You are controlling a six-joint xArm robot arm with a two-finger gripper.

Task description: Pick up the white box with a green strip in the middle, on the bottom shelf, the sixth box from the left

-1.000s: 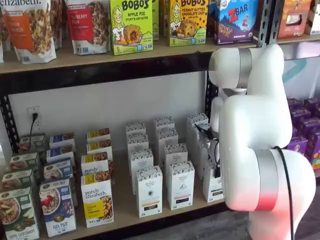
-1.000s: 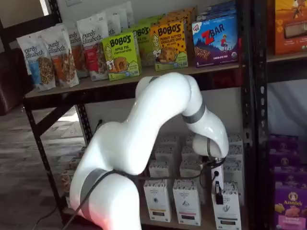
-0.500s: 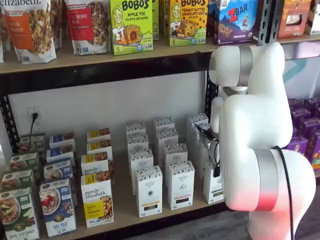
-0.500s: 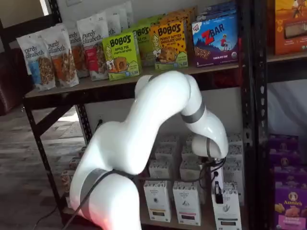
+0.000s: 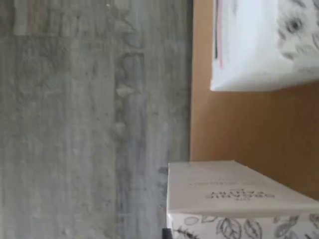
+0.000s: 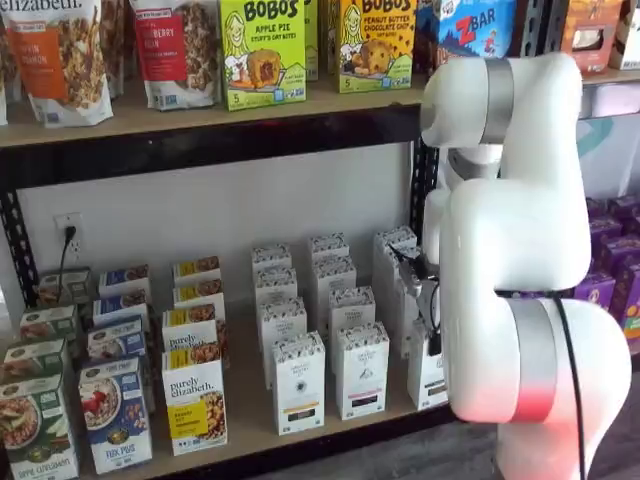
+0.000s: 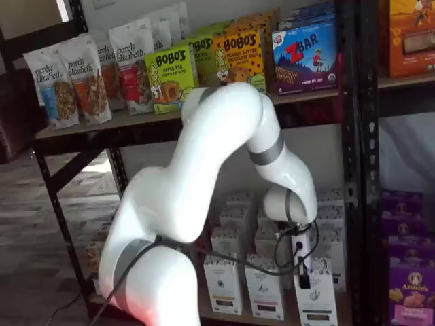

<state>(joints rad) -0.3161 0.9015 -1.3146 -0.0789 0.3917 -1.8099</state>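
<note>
One pincer grips one white box, front of bottom shelf.

On the upper shelf you can read "BOBO'S APPLE PIE" on a green box, "BOBO'S PEANUT BUTTER CHOCOLATE CHIP" on a yellow box, and "ZBAR" on a blue box; bags there say "purely elizabeth". Lower down, a yellow-fronted carton reads "purely elizabeth"; a purple box reads "Annie's".

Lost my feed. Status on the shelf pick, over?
Tool at white box top, fingers side-on, grip unclear. Box upright at bottom shelf front. Nothing in front of it.
</note>
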